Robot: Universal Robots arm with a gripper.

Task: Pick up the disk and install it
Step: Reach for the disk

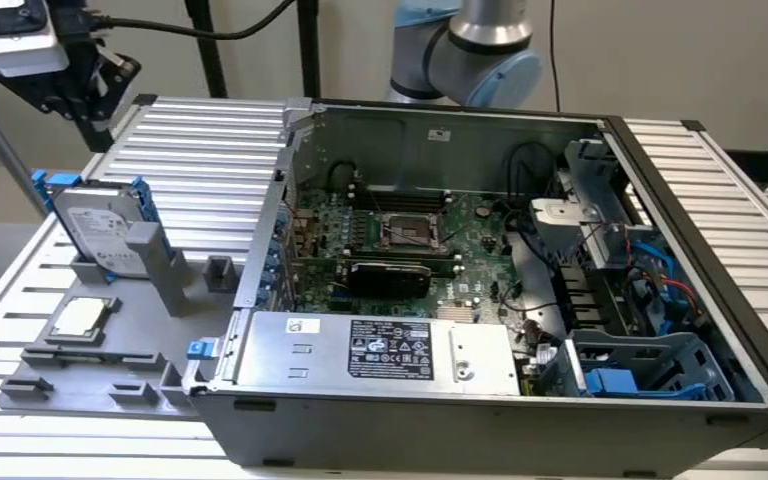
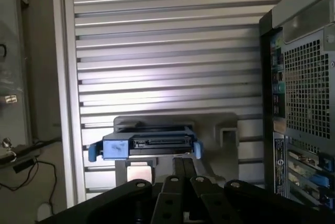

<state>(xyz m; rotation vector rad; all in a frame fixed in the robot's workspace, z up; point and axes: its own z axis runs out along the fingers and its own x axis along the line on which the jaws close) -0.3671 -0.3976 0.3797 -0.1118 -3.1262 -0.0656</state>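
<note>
Disk [image 1: 101, 232] stands upright on edge, pincer [image 2: 184, 167] shut.

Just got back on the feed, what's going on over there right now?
The arm's tool hangs above the disk, clear of it and not touching it. The disk stands upright in a slot of the grey fixture on the exterior view's left, beside the open computer case. The wrist view looks down onto the disk's connector edge. The disk has not been picked up, so none of the install is done yet.
</note>
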